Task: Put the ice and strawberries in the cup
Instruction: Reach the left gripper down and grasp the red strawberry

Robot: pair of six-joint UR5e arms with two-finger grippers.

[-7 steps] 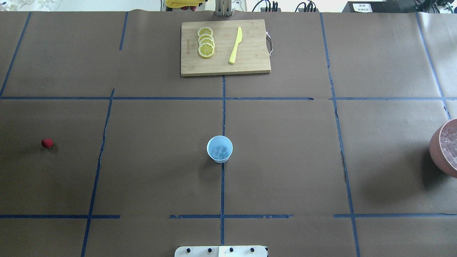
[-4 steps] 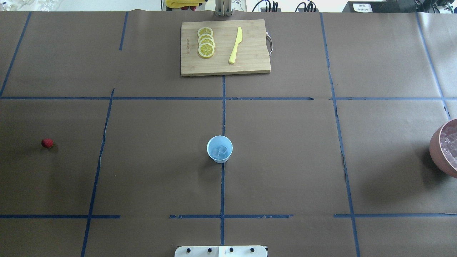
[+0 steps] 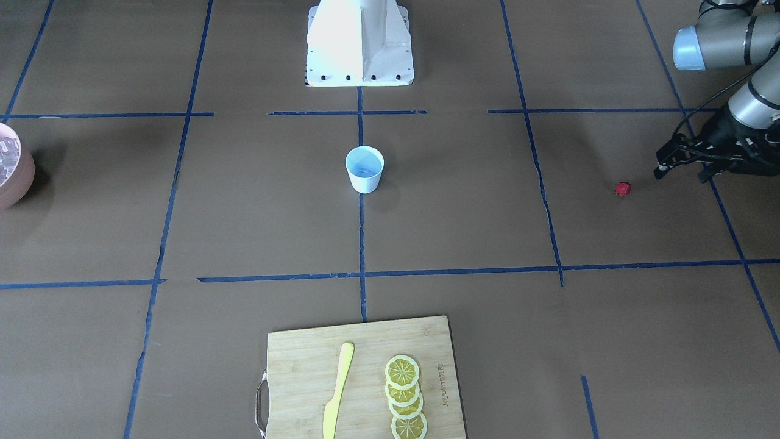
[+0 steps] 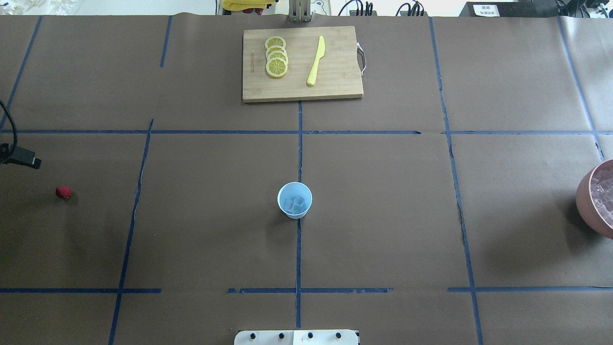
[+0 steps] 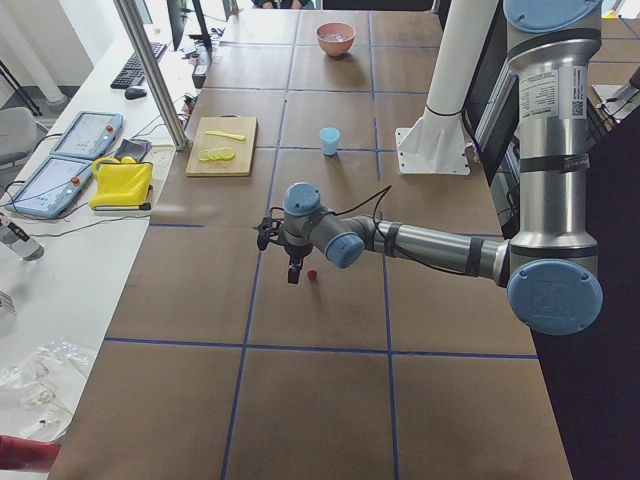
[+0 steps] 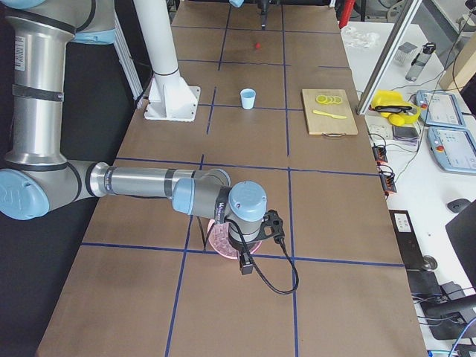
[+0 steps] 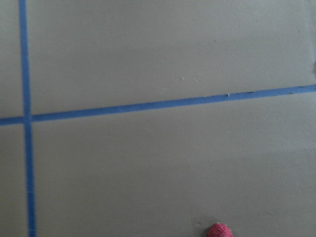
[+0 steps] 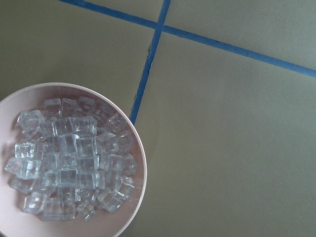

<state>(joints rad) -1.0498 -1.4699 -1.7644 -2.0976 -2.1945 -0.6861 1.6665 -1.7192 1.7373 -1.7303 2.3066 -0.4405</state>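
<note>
Cup (image 4: 294, 200): white outside and pale blue inside, it stands upright near the middle of the desk (image 4: 383, 215), on a blue tape line (image 4: 299, 258) that runs out from the robot's base (image 4: 297, 337). Ice (image 4: 294, 204): a few clear cubes lie in the bottom of the cup. Many more fill the pinkish bowl (image 4: 585, 201), which sits well apart from the cup on its right, at the edge of the overhead view. Strawberry (image 4: 63, 192): one small red berry lies alone on the bare desk, well to the left of the cup. Left claw (image 3: 681, 174): it is farther from the cup than the strawberry, near the berry but apart from it. Its two black fingers are spread, with nothing between them. The left wrist view takes in desk, tape lines and the top of the berry at its bottom edge. Right claw (image 6: 243, 256): it is over the bowl, far to the cup's right. It shows only in the side view, so whether it is spread or closed cannot be told. The right wrist view looks straight down on the bowl of ice. Board (image 4: 335, 72): it lies beyond the cup on the side away from the base. It carries four overlapping lemon slices (image 4: 276, 57) and a yellow knife (image 4: 316, 61), side by side and apart.
</note>
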